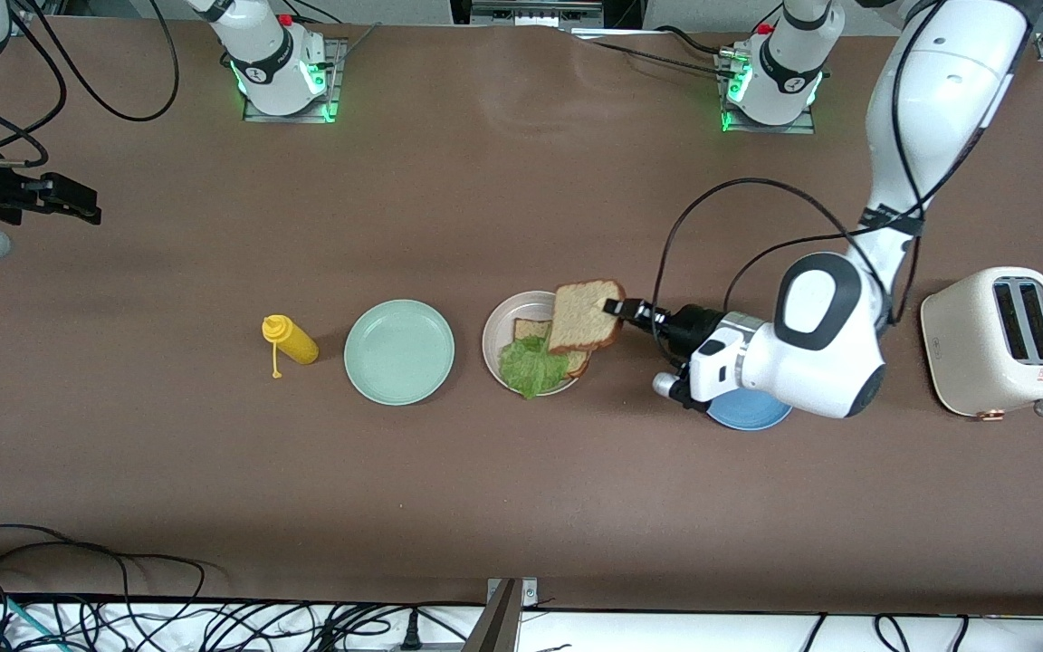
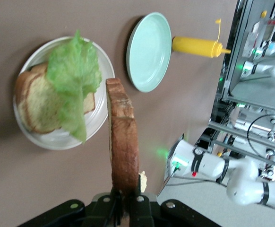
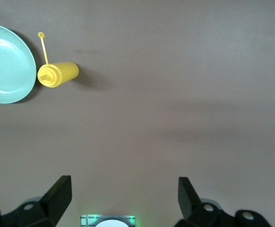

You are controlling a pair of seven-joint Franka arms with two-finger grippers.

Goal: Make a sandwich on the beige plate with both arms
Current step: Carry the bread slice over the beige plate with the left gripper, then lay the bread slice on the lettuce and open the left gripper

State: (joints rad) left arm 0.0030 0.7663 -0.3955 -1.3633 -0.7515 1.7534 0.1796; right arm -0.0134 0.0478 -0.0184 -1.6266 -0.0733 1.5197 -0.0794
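Left claw (image 1: 619,309) pinches one corner of a toast slice (image 1: 585,316), holding it roughly flat in the air over the beige plate (image 1: 496,333), at that plate's rim toward the left arm's end of the surface. On the plate lies a second slice (image 2: 39,104) with a lettuce leaf (image 2: 74,78) draped across it, the leaf hanging past the rim nearest the front camera. A mint plate (image 1: 399,351) sits just beside the beige one, toward the right arm's end, with a narrow gap between them; a yellow bottle (image 1: 290,340) lies on its side near that. Under the left arm's wrist a blue plate (image 1: 751,413) shows partly, and a toaster (image 1: 998,340) stands near the surface's end. Right claw (image 1: 69,199) waits spread wide over bare brown surface (image 1: 521,507), well apart from the plates.
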